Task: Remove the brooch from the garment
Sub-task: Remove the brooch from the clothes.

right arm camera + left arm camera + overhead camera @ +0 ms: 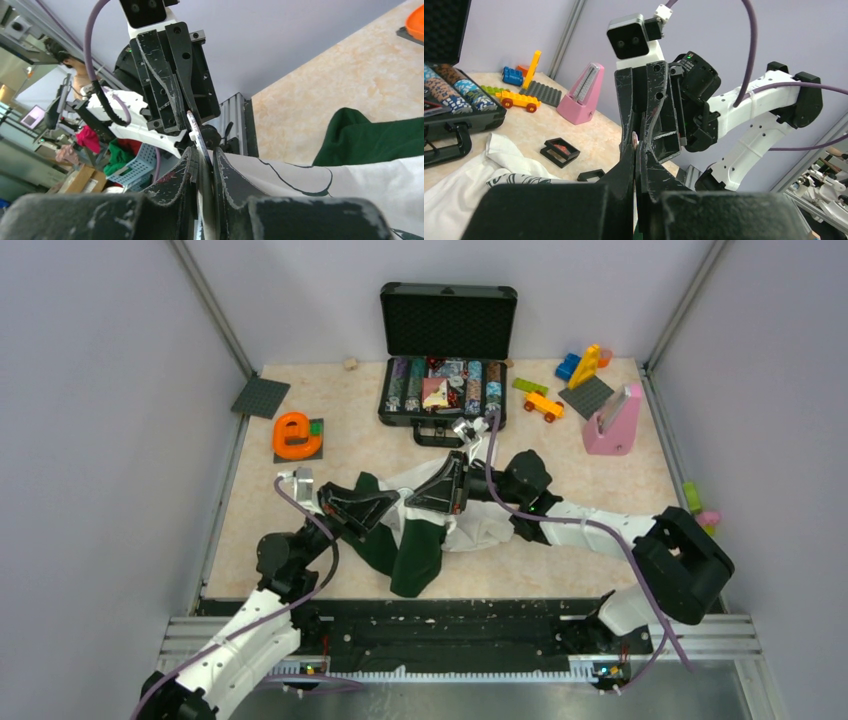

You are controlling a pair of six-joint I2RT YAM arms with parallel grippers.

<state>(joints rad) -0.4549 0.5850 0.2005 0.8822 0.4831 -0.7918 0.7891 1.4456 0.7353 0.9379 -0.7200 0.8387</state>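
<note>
Centrally, left hand (635,151) closed, right hand (204,153) tip-to-tip, over garment (415,560).

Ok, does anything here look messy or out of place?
Only the garment: it lies crumpled mid-table, bunched up where the left end effector and right end effector meet, a dark green part trailing toward the near edge. Nothing looks spilled or broken.

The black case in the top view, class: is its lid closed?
No, the black case stands with its lid raised upright, leaving the rows of chips inside it exposed.
</note>
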